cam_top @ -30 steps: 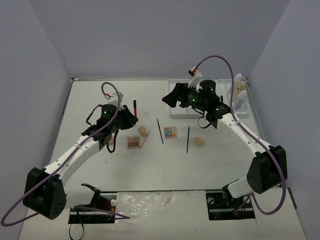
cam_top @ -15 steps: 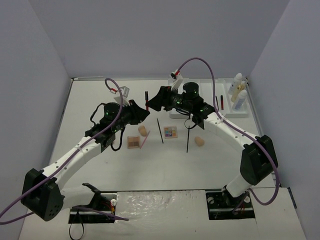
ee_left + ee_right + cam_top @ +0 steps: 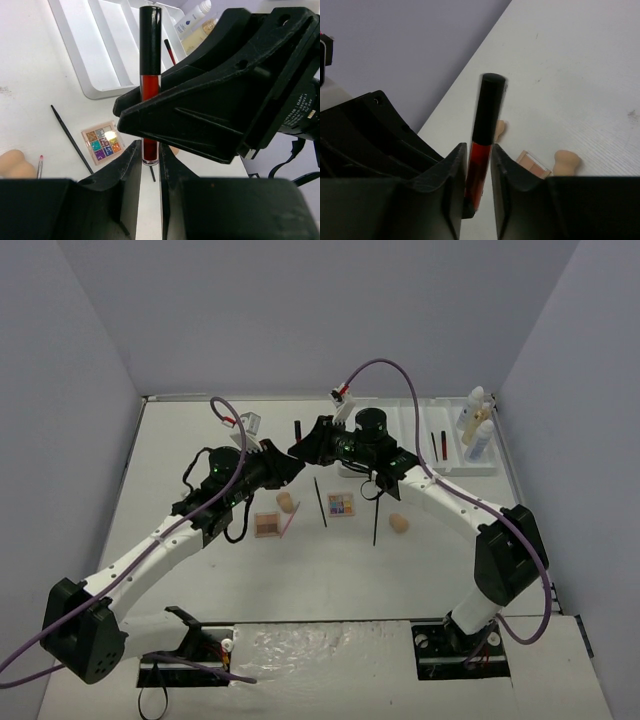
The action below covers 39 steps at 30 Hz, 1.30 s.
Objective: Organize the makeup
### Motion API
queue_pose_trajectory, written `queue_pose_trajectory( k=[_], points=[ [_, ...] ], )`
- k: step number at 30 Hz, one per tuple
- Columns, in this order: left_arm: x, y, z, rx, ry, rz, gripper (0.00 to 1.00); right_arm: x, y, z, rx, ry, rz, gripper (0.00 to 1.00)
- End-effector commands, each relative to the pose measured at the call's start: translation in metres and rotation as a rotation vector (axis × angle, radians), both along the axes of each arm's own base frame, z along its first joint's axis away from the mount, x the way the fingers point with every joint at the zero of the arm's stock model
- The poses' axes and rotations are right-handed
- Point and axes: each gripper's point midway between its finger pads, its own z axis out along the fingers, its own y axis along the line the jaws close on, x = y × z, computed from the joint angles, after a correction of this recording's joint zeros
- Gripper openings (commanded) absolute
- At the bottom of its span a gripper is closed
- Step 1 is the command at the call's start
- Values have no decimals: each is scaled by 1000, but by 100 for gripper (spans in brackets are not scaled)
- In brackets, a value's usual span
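Observation:
A red-and-black lipstick tube [image 3: 297, 432] stands upright in the air between both arms, above the middle of the table. My left gripper [image 3: 150, 155] is shut on its red lower end [image 3: 150, 85]. My right gripper [image 3: 479, 155] has come in from the other side, and its fingers press the red part of the same tube [image 3: 487, 115]. On the table below lie two eyeshadow palettes [image 3: 341, 504] [image 3: 267, 524], three peach sponges [image 3: 285, 503] [image 3: 399, 524], two thin black pencils [image 3: 320, 502] [image 3: 376, 518] and a pink pencil [image 3: 290, 520].
The white divided tray [image 3: 460, 468] stands at the back right, holding bottles [image 3: 477, 425] at its right end and another lipstick [image 3: 443, 443]. Grey walls close in the table on the left, the back and the right.
My left arm carried the lipstick tube right towards the centre. My right arm swung left from the tray to meet it, and its jaws closed in on the tube.

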Motion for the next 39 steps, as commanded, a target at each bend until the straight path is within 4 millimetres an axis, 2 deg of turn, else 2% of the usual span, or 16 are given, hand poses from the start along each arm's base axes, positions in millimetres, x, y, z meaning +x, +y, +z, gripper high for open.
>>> queue_pose_trajectory(
  k=[1,4,7,8,9,12,14,15,17,19,25,28,31,34,36,39],
  points=[
    [1,-8,39,-88,-97,-12,2,8,-2,46,39,-152,-27,5],
    [4,-6,30,-65,-65,8,8,14,-11,41,-22,-162,-78,0],
    [7,-1,20,-29,-29,43,44,27,-34,27,-157,-184,-152,0],
    [8,2,15,-7,-14,55,52,33,-43,24,-193,-189,-183,0],
    [7,5,9,20,2,64,56,39,-50,25,-212,-194,-212,0],
    [11,29,-4,110,32,159,71,66,-97,13,-325,-173,-348,0],
    [10,45,-11,178,41,203,84,92,-146,3,-438,-161,-476,0],
    [9,53,-13,206,47,225,87,99,-166,-9,-494,-138,-520,0],
    [7,85,-20,298,73,313,93,115,-212,-29,-611,-76,-628,0],
    [3,113,-23,391,88,364,94,127,-258,-42,-682,-42,-738,0],
    [-7,197,-15,625,74,521,97,154,-362,-82,-893,48,-954,0],
    [-15,225,-14,716,63,575,97,172,-394,-97,-1025,47,-974,0],
    [-22,241,-23,803,65,594,97,186,-417,-115,-1080,73,-976,0],
    [-24,246,-32,849,68,590,97,200,-418,-137,-1086,92,-938,1],
    [-25,248,-41,867,76,590,97,206,-414,-150,-1066,110,-916,8],
    [-23,248,-48,872,77,584,97,211,-423,-154,-1040,130,-926,22]
  ],
)
